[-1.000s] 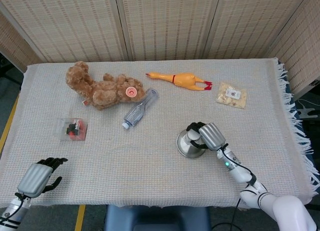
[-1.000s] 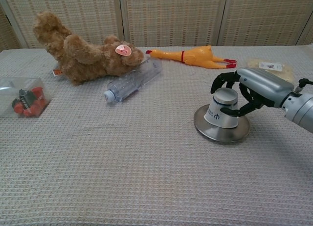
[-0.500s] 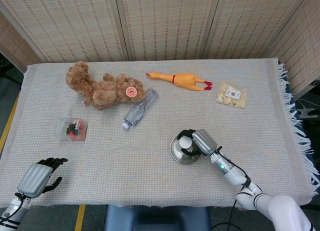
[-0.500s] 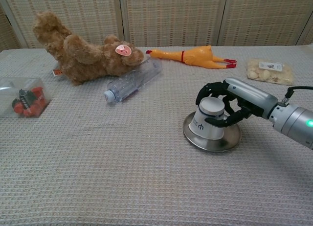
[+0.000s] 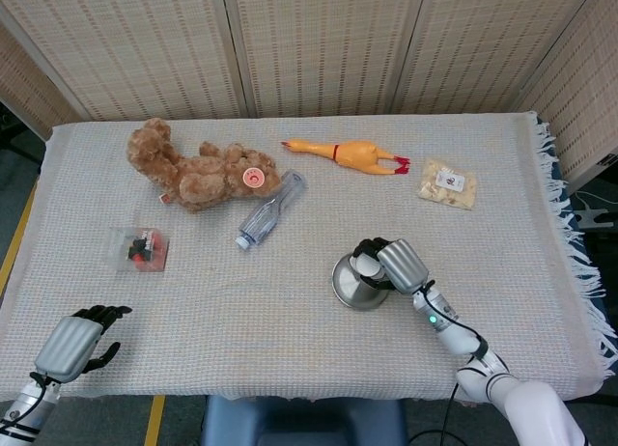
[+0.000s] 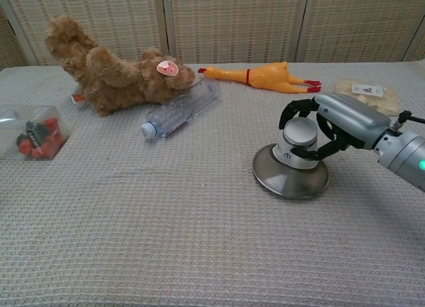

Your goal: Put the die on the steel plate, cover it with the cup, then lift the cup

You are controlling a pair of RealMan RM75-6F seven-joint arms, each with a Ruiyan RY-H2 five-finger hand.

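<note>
The round steel plate (image 5: 350, 284) (image 6: 285, 181) lies on the cloth right of the table's middle. A white cup (image 5: 365, 265) (image 6: 297, 143) is upside down over the plate's far right part. My right hand (image 5: 399, 264) (image 6: 340, 123) grips it from the right, fingers wrapped around its wall. Whether the cup's rim touches the plate I cannot tell. The die is hidden in both views. My left hand (image 5: 71, 344) hangs at the table's near left corner, holding nothing, fingers loosely apart.
A teddy bear (image 5: 198, 173) and a lying plastic bottle (image 5: 270, 210) are at the back left, a rubber chicken (image 5: 352, 155) and a snack bag (image 5: 447, 183) at the back right. A clear box of small red items (image 5: 140, 249) sits at the left.
The plate and cup slid towards the left and nearer, then a little back. The cup is now further right and back over the plate. My left hand has not moved.
</note>
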